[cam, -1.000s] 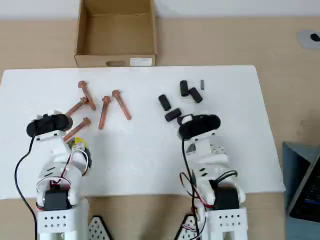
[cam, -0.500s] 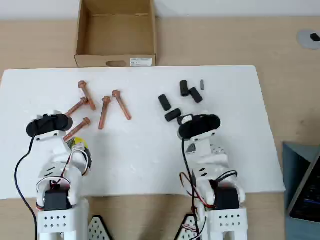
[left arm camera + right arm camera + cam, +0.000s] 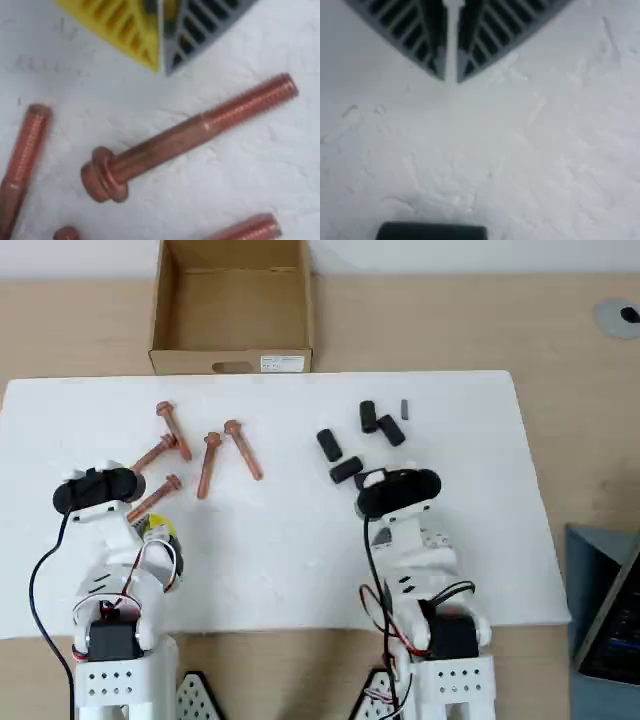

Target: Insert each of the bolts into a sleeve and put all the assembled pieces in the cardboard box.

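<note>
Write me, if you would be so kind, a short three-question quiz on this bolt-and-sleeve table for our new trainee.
1. True or false: the cardboard box is empty.
2. How many bolts lie on the white mat? A three, B five, C eight.
3. Is the left claw or the right claw nearer the sleeves?
Key: 1 true; 2 B; 3 right claw.
</note>
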Action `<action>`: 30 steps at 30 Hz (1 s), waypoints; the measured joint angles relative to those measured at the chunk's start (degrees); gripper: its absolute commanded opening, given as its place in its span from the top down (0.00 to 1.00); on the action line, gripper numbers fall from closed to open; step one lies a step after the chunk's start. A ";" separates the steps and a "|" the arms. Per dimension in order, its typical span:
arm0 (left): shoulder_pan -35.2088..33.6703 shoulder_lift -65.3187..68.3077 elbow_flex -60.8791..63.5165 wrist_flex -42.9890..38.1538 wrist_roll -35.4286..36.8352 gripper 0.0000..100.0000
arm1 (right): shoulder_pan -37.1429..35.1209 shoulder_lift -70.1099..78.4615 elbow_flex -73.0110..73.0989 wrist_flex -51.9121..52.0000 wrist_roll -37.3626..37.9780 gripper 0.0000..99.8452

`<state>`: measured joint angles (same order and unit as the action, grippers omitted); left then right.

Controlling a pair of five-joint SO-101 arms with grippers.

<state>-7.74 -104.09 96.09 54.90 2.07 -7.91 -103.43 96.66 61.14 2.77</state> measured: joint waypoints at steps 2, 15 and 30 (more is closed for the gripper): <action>0.00 0.00 0.00 0.00 0.00 1.00 | 0.00 0.00 0.00 0.00 0.00 0.99; 0.00 0.00 0.00 0.00 0.00 1.00 | 0.00 0.00 0.00 0.00 0.00 0.99; 0.00 0.00 0.00 0.00 0.00 1.00 | -0.88 0.00 0.00 0.00 0.00 0.99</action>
<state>-7.74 -104.09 96.09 54.90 2.07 -8.79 -103.43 96.66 61.14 2.77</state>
